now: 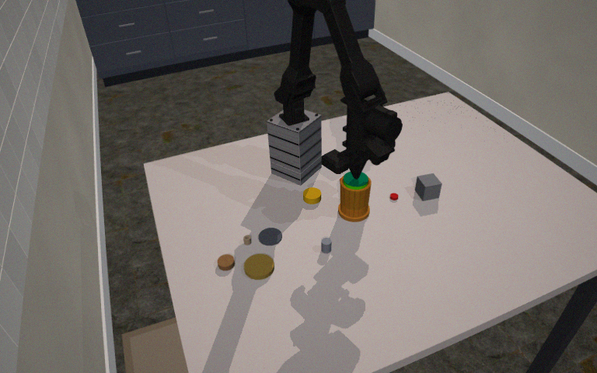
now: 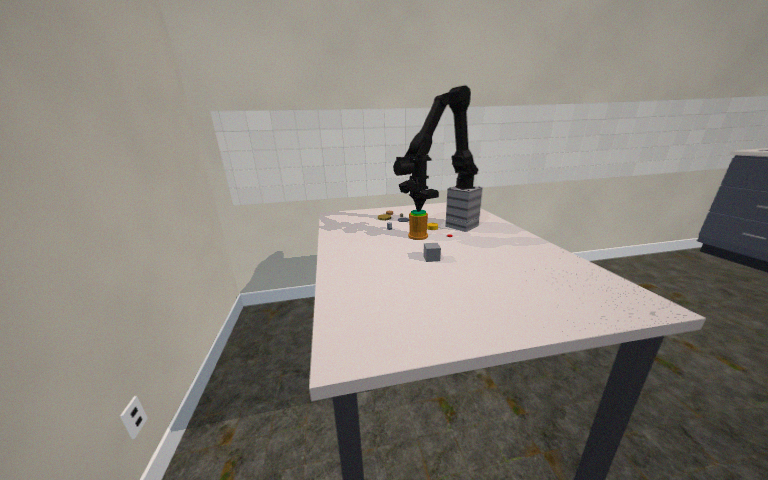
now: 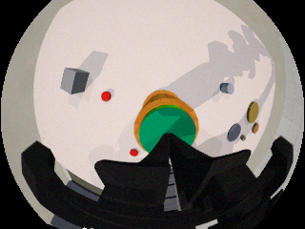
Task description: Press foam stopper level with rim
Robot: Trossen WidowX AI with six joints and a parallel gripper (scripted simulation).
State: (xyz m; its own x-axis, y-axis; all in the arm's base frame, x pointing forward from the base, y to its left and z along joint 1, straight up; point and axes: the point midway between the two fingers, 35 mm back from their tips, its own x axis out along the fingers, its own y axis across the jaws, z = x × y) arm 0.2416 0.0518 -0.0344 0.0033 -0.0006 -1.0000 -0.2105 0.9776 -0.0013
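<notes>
The pincer [image 1: 356, 172] is seen pointing straight down, its fingers pressed fully together with nothing held between them, the closed tip set right at the top face of the green foam stopper [image 1: 356, 180]. From the wrist view the tip [image 3: 170, 147] is found over the near part of the stopper [image 3: 167, 130]; whether it is actually pressing cannot be told. The stopper is seated in the mouth of the orange jar [image 1: 354, 200], a thin green band showing proud of the rim. The jar is kept upright, toward the far edge of the bench [image 1: 477, 259], just in front of the stacked grey pedestal [image 1: 294, 147] on which the arm is mounted. A yellow disc [image 1: 312, 195] is placed just beside the jar on the pedestal side, a small red button [image 1: 393, 196] on the other, with a grey cube [image 1: 427, 186] beyond it. Nearer the left edge, a dark disc [image 1: 270, 236], an olive disc [image 1: 259, 266], a brown disc [image 1: 225, 262] and a small grey cylinder [image 1: 326, 245] are spread out.
</notes>
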